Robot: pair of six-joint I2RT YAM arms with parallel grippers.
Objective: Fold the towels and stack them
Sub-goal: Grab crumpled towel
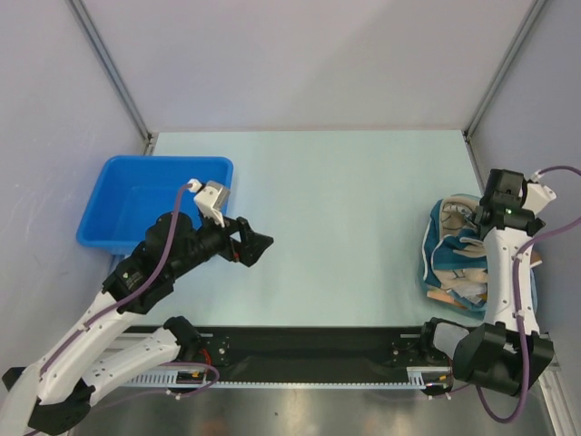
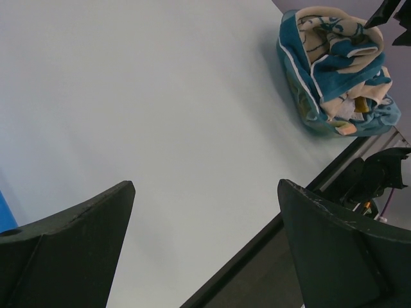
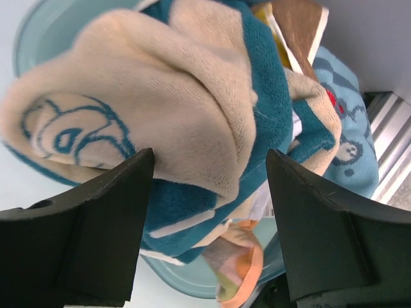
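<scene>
**Right arm poised on the heap, first pick not yet made**

Top view: the heap of small terry towels (image 1: 454,263) lies crumpled at three o'clock in a teal plastic tub on the pale, smooth table (image 1: 345,200), close to its right edge. Nothing is folded or stacked yet. My right gripper (image 1: 474,220) hangs over the heap's far end. My left gripper (image 1: 257,245) hovers at nine o'clock, beside the rigid blue plastic bin (image 1: 163,163) and well apart from the cloth.

Left wrist view: the left gripper (image 2: 205,192) is spread wide with only bare table between its fingers. The heap (image 2: 334,70) sits at one o'clock.

Right wrist view: the right gripper (image 3: 209,154) stands with its jaws apart, astride a plump fold of the teal-and-cream towel (image 3: 192,96), and I see no pinch yet. The pile is looped and soft. A brown cloth (image 3: 302,25) shows at one o'clock, an orange cloth (image 3: 241,263) at six, and a light-blue printed cloth (image 3: 347,141) at three.

I judge this to be the first grab. Next I need to pinch one layer only and lift slowly, because the tangled cloths will likely drag their neighbours along.
</scene>
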